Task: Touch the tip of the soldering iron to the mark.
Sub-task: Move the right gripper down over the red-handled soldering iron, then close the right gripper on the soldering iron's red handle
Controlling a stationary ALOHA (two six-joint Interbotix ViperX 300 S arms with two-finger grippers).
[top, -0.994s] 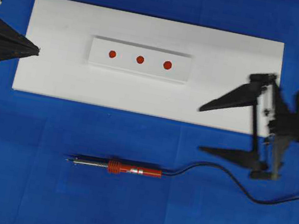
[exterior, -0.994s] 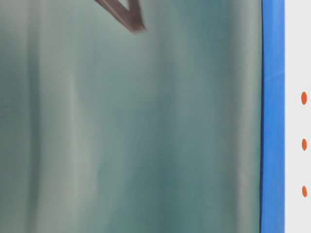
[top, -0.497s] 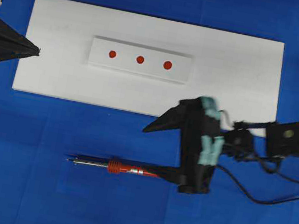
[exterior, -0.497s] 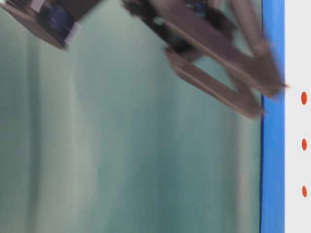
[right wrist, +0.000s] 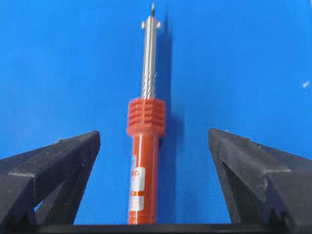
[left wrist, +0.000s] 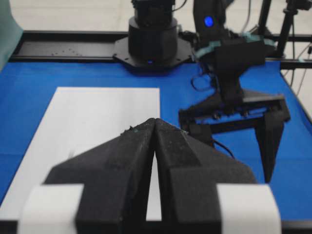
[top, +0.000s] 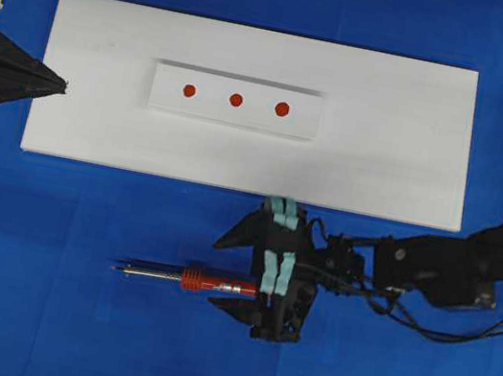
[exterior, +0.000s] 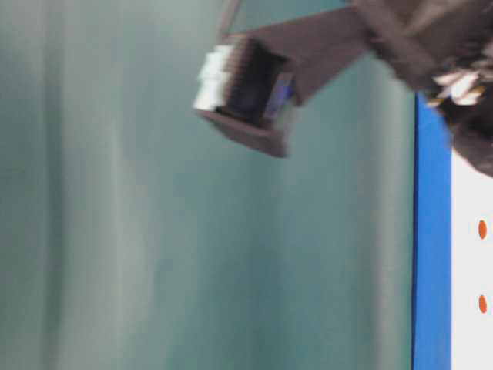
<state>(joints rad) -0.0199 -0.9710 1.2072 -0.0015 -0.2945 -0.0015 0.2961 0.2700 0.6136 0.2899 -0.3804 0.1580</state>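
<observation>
So the right gripper [top: 228,274] swung in off the white board's [top: 409,177] right end, down toward the blue tabletop [top: 36,306]. Its wide-open jaws now are over the soldering iron [top: 215,285] handle.

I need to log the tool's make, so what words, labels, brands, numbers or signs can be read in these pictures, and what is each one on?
None can be read in full.
White label on the orange-red ribbed handle of the soldering iron: red print shows in the right wrist view, too blurred to read.
Three red dots on the raised white strip of the white board: plain marks, no text.
Black foam jaws of the left gripper and right gripper: no lettering visible.
</observation>
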